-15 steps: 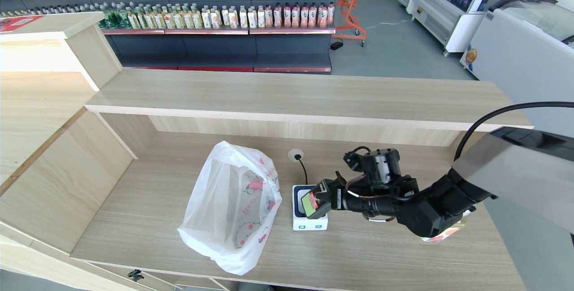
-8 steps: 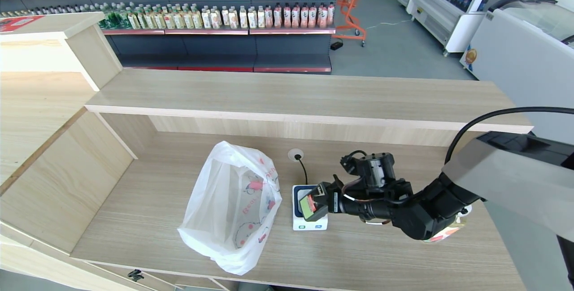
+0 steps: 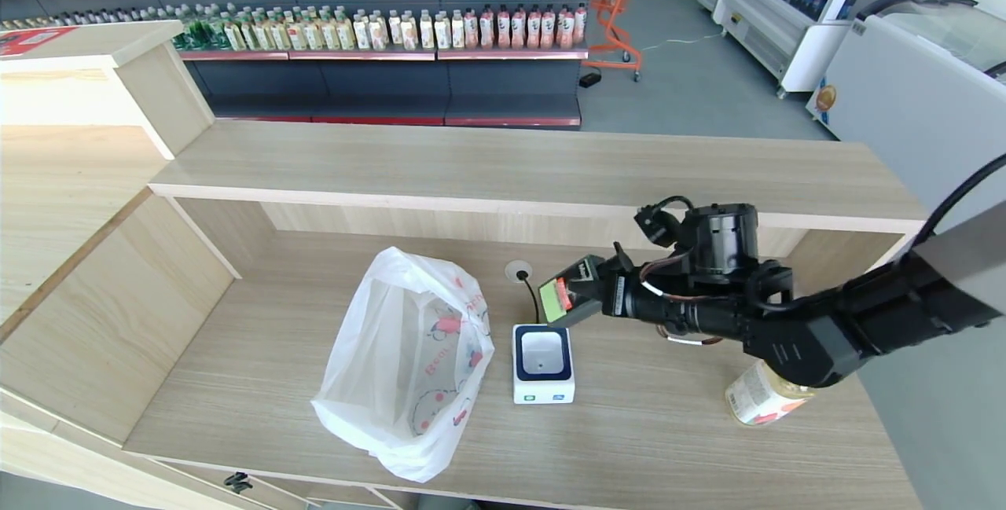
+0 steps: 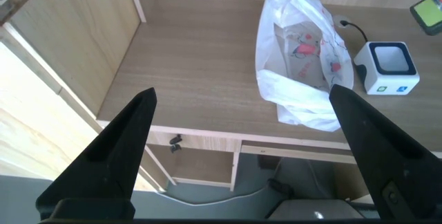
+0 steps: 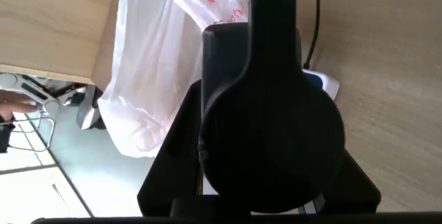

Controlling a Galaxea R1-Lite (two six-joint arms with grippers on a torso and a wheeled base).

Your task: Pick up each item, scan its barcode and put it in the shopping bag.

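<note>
My right gripper (image 3: pixel 572 298) is shut on a small green and red pack (image 3: pixel 555 304), held in the air above and behind the white barcode scanner (image 3: pixel 542 363). The white plastic shopping bag (image 3: pixel 409 361) stands open on the counter just left of the scanner. In the left wrist view my left gripper (image 4: pixel 242 92) is open and empty, high over the counter's front edge, with the bag (image 4: pixel 300 58), the scanner (image 4: pixel 387 68) and the pack (image 4: pixel 429 6) beyond it. The right gripper's black body (image 5: pixel 269 113) hides the pack in its own view, with the bag (image 5: pixel 166 58) behind it.
A bottle with a cream label (image 3: pixel 758 400) sits on the counter under my right forearm. The scanner's black cable (image 3: pixel 533 298) runs to a hole in the counter (image 3: pixel 519 271). A raised wooden ledge (image 3: pixel 534 172) borders the back, and a side panel (image 3: pixel 110 313) closes the left.
My right arm has lifted the pack from just above the scanner up and toward the back ledge. The scanner's top and the bottle now show.
</note>
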